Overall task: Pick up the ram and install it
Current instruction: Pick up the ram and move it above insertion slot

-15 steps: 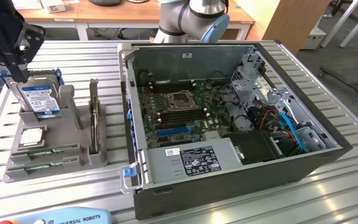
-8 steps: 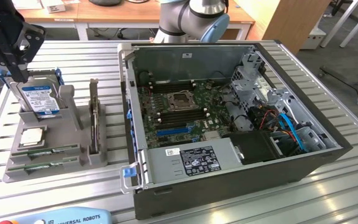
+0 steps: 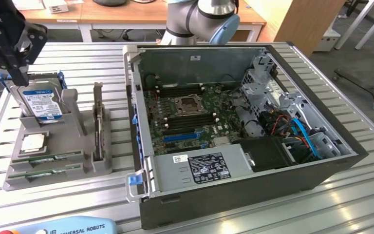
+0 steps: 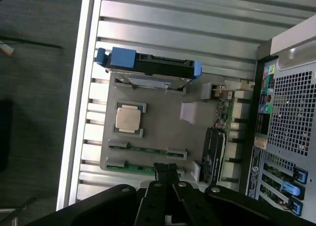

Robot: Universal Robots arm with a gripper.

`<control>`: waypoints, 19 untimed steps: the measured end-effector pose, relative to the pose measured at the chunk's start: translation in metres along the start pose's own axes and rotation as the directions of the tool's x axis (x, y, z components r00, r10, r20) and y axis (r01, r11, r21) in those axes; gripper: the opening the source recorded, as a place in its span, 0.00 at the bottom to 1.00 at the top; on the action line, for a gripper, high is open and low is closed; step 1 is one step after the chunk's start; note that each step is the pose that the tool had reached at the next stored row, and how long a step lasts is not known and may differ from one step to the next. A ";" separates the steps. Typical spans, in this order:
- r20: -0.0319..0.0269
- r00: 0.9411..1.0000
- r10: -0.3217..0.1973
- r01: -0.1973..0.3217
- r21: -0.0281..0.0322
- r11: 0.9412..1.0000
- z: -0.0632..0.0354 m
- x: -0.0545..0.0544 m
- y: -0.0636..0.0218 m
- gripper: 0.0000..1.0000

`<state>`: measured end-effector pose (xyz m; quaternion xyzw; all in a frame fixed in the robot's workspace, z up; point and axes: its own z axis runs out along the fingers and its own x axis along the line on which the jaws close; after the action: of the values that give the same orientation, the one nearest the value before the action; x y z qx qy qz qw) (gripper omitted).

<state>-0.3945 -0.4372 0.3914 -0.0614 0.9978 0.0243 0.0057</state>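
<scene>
Two ram sticks lie flat in slots at the near end of the grey tray [image 3: 57, 181]: one ram stick [image 3: 49, 157] behind, the other ram stick [image 3: 44, 171] in front. In the wrist view they are thin green strips, ram stick [image 4: 148, 149] and ram stick [image 4: 129, 168]. My black gripper [image 3: 19, 77] hangs high over the tray's nearer part, in front of the hard drive, well above the sticks. Its fingers are shut with nothing between them; in the wrist view the gripper [image 4: 167, 169] tips meet near the closer stick.
The tray also holds an upright hard drive [image 3: 41, 103] in a blue caddy, a silver processor chip [image 3: 33, 141] and an upright card [image 3: 98, 124]. The open computer case [image 3: 343, 161] with its motherboard [image 3: 187, 114] stands at the exterior view's right. A teach pendant [image 3: 57, 228] lies at the front edge.
</scene>
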 end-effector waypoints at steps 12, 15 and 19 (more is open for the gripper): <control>-0.010 0.976 -0.217 0.217 -0.004 0.976 0.0003 0.000 0.0000 0.10; -0.012 0.963 -0.270 0.270 -0.006 0.963 0.0004 0.000 0.0000 0.10; -0.015 0.941 -0.339 0.339 -0.008 0.941 0.0004 0.000 0.0000 0.10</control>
<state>-0.3945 -0.4372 0.3910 -0.2325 0.9723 0.0249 0.0015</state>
